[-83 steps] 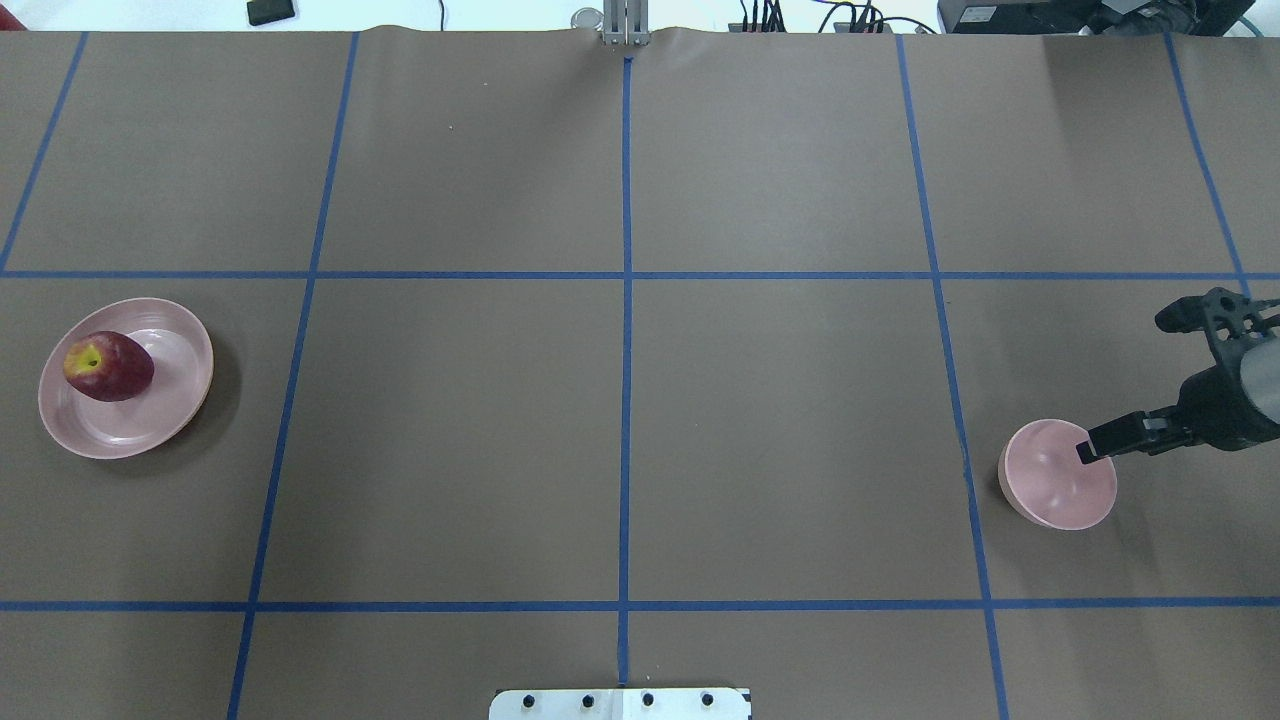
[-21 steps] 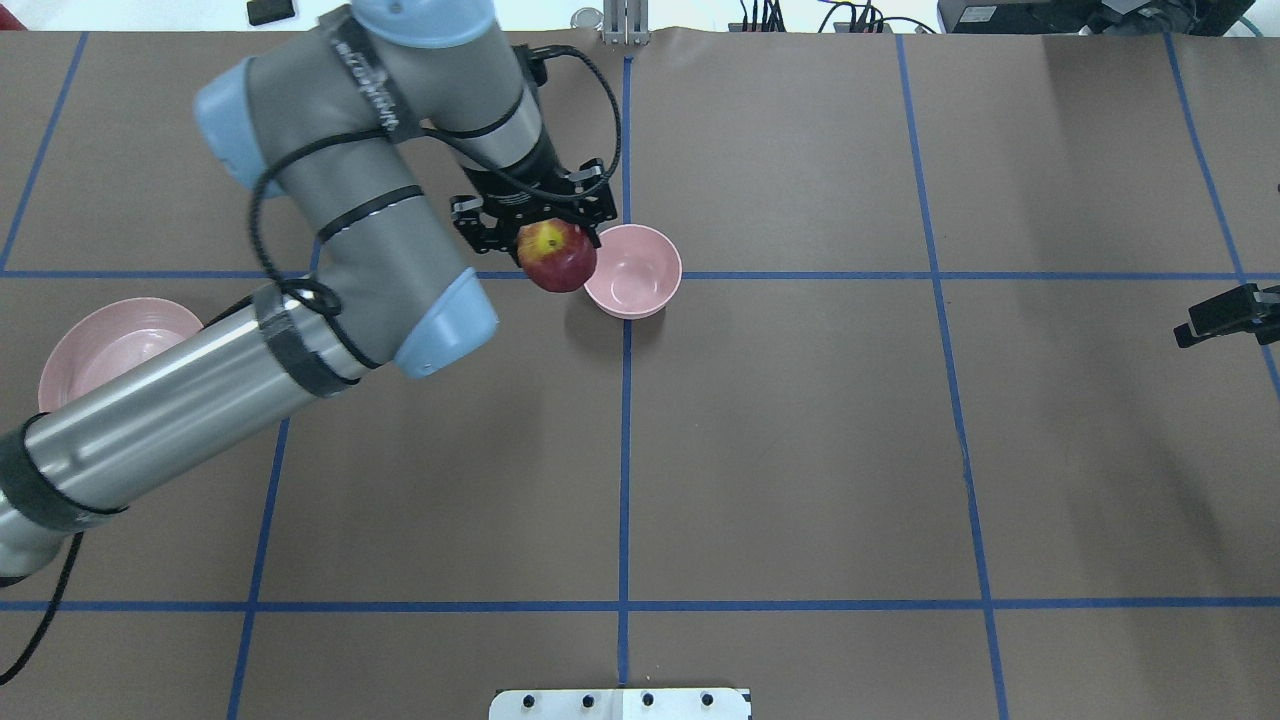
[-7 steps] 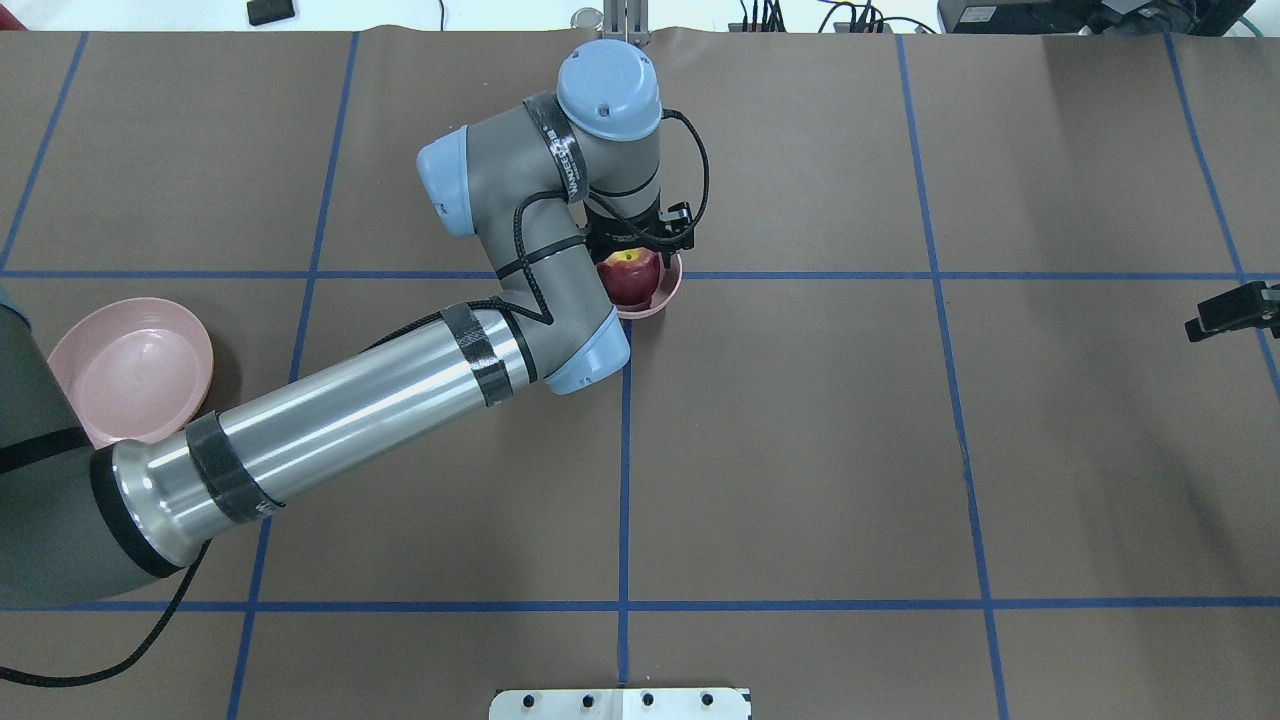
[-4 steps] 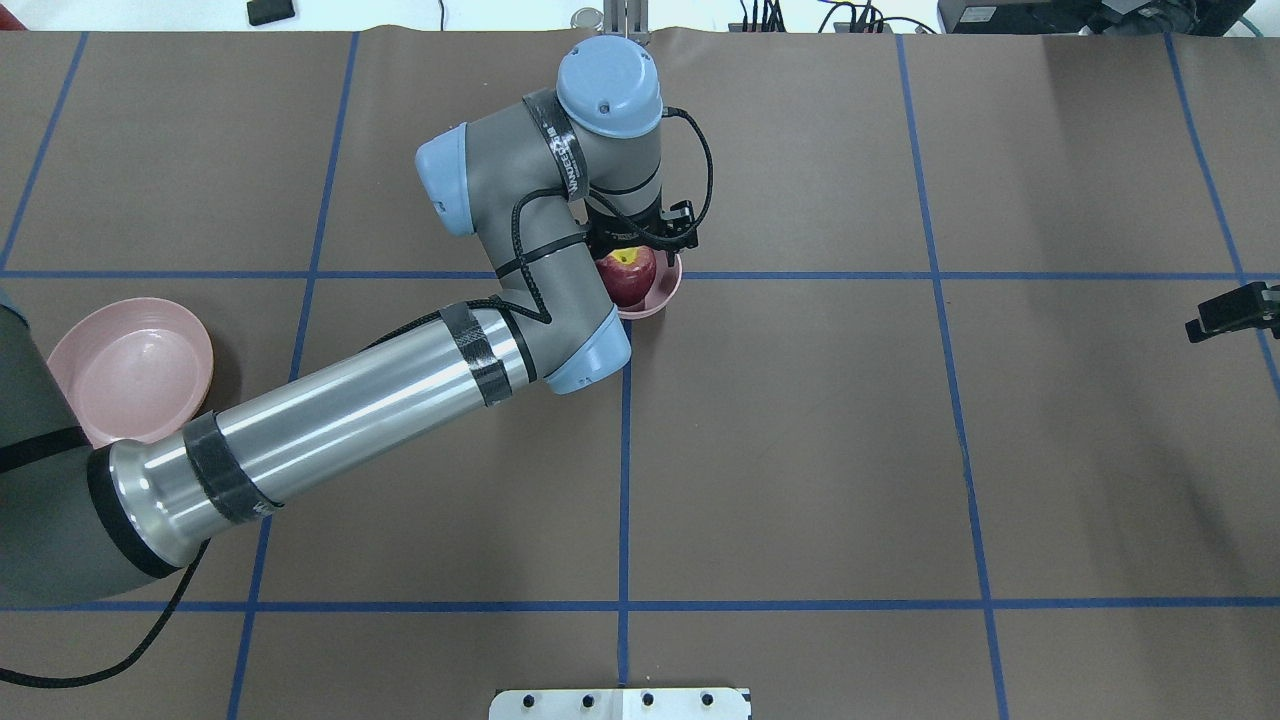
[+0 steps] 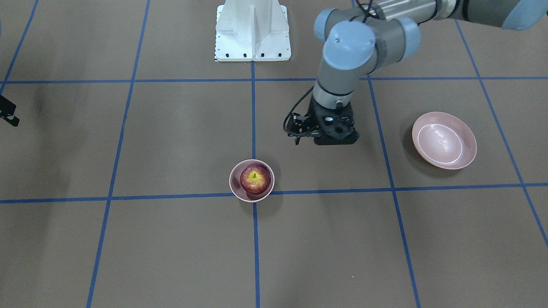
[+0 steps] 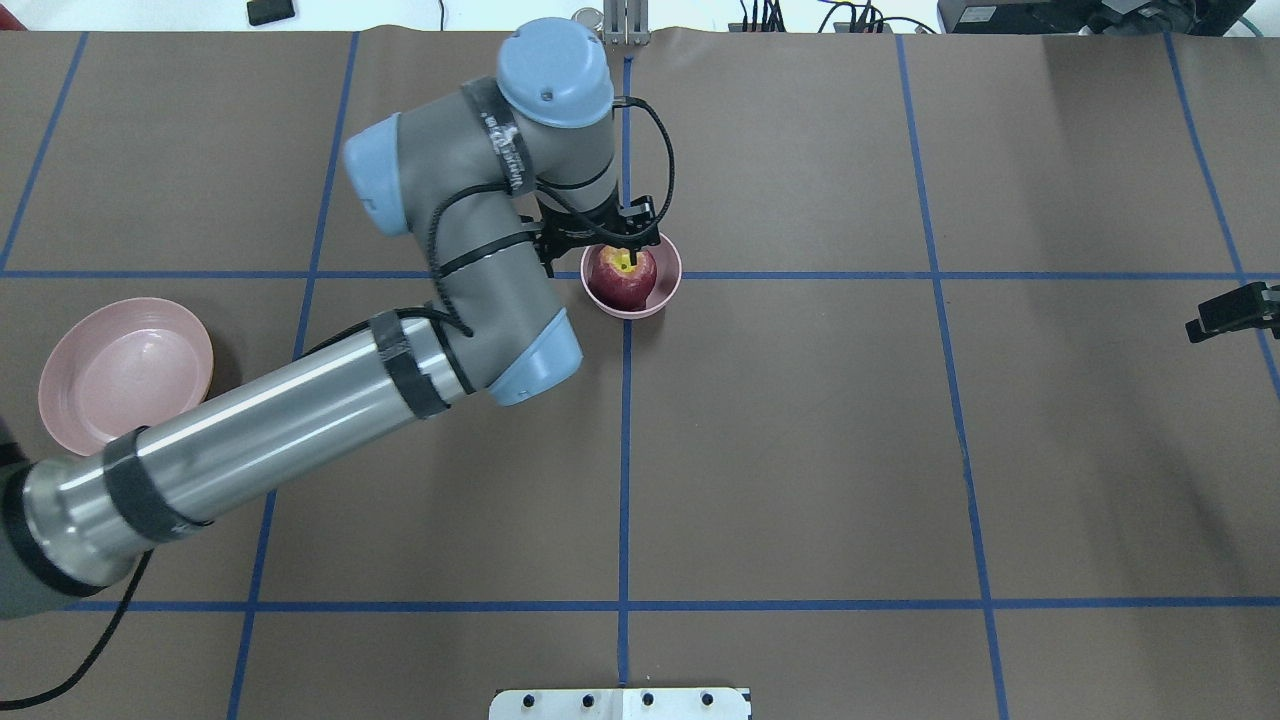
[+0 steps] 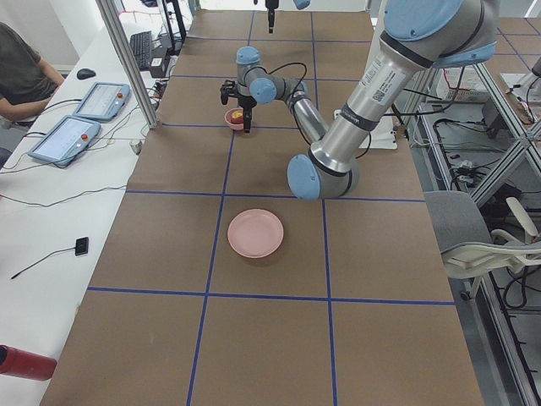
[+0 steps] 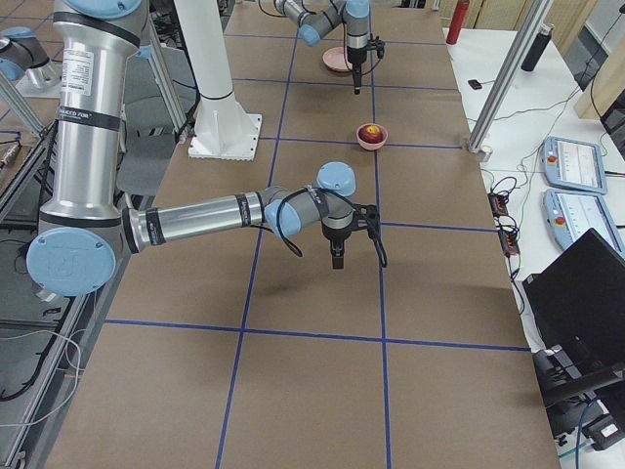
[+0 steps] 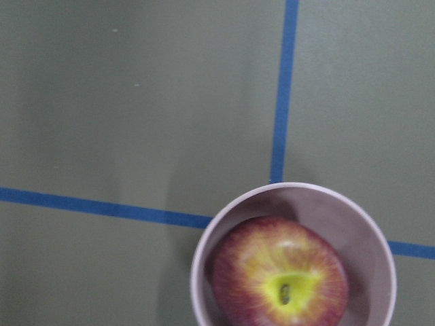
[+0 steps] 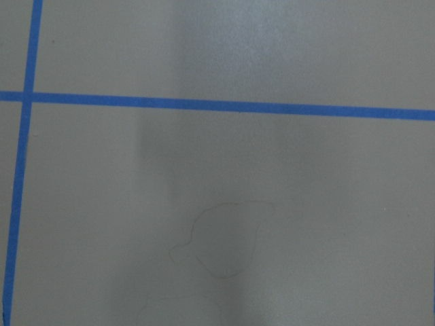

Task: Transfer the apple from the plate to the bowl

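Note:
The dark red apple (image 6: 622, 277) sits stem-up inside the small deep pink bowl (image 6: 668, 285) at the table's middle. It also shows in the front view (image 5: 255, 179) and fills the bowl (image 9: 380, 244) in the left wrist view (image 9: 285, 285). The wide pink plate (image 6: 125, 375) is empty at the left, also seen in the front view (image 5: 445, 145). My left gripper (image 6: 603, 248) is open and empty, raised above the bowl's near-left side. My right gripper (image 6: 1225, 312) hangs at the right edge; its jaws do not show clearly.
Blue tape lines divide the brown table cover into squares. The white robot base (image 5: 252, 30) stands at the near edge. The left arm's long link (image 6: 300, 440) stretches over the left half of the table, close to the plate.
The left gripper has let go of the apple, which now rests in the bowl. The gripper has risen and drawn back to the left. The right gripper has risen and moved sideways.

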You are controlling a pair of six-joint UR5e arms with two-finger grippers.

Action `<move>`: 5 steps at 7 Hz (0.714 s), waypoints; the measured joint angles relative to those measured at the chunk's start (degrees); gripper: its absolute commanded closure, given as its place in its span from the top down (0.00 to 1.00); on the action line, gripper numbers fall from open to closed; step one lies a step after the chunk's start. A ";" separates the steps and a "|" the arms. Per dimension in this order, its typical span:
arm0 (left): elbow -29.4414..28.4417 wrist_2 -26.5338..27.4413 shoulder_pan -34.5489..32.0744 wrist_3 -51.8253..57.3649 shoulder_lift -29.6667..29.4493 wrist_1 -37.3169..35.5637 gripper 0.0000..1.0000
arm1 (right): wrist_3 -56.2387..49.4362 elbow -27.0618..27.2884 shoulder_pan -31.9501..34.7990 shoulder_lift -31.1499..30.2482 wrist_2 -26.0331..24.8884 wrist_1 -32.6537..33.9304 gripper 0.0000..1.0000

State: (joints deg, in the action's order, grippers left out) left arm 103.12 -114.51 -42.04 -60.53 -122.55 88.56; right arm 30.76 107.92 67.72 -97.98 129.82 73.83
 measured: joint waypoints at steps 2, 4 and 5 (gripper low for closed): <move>10.03 -5.66 -9.07 16.51 16.10 -0.03 0.98 | 0.00 -0.08 -0.02 0.01 -0.02 0.00 1.00; 11.38 -12.18 -21.52 38.70 28.27 0.41 0.98 | 0.06 0.07 0.00 -0.01 -0.01 0.00 1.00; 11.27 -12.79 -24.87 44.00 33.32 1.89 0.98 | 0.08 0.21 0.02 -0.01 0.00 0.00 1.00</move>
State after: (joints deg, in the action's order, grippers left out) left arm 114.40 -127.31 -66.91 -16.53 -89.23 90.45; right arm 30.84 108.13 67.74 -98.00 129.81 73.83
